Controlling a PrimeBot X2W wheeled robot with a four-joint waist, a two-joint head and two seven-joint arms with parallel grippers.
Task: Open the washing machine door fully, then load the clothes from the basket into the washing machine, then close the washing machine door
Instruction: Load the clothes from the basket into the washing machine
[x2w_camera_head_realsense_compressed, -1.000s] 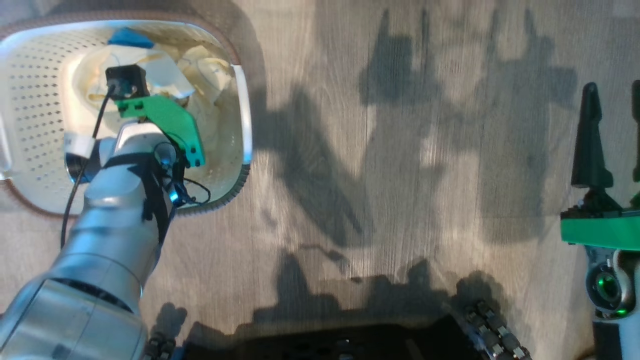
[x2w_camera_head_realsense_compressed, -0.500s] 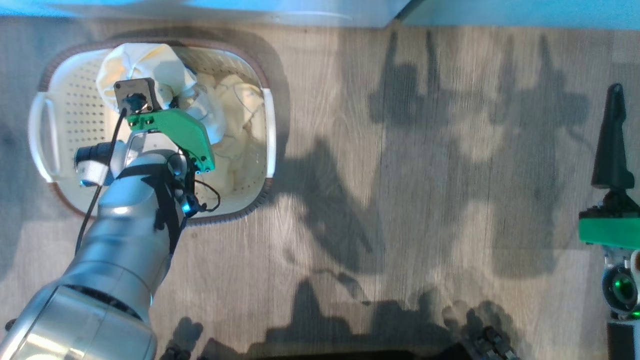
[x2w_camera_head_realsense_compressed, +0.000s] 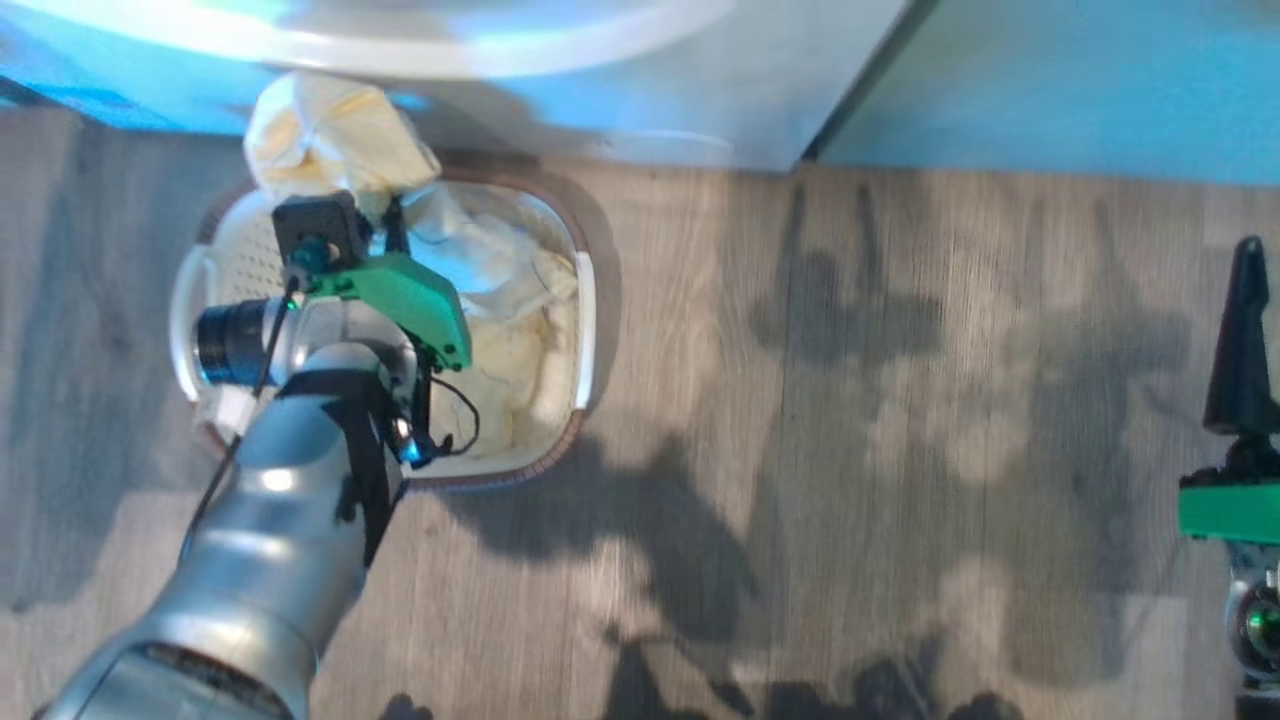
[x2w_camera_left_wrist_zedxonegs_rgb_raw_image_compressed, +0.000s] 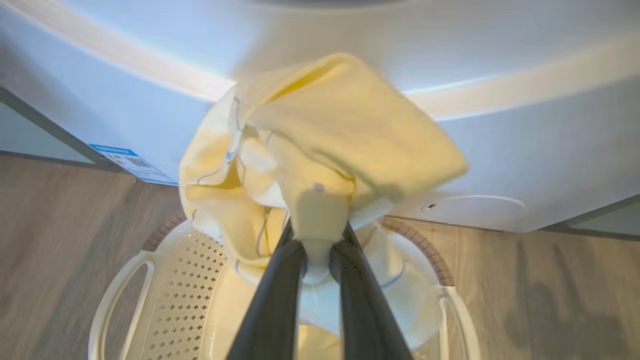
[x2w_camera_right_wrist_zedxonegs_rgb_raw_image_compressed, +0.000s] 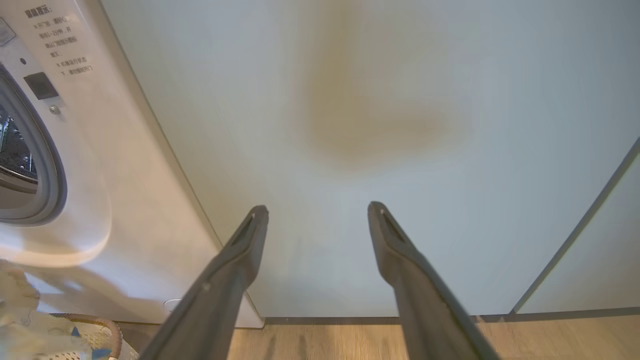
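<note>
The left arm reaches from the near left toward the far side. Its silver forearm ends in a wrist that carries a green bracket and a small black camera. The left tool has its two dark fingers drawn nearly together, pinching a fold of the clothes between them. At the far right, the right tool points away from the body, its long fingers spread wide apart.

Head downward, wrists forward, basket shared
</note>
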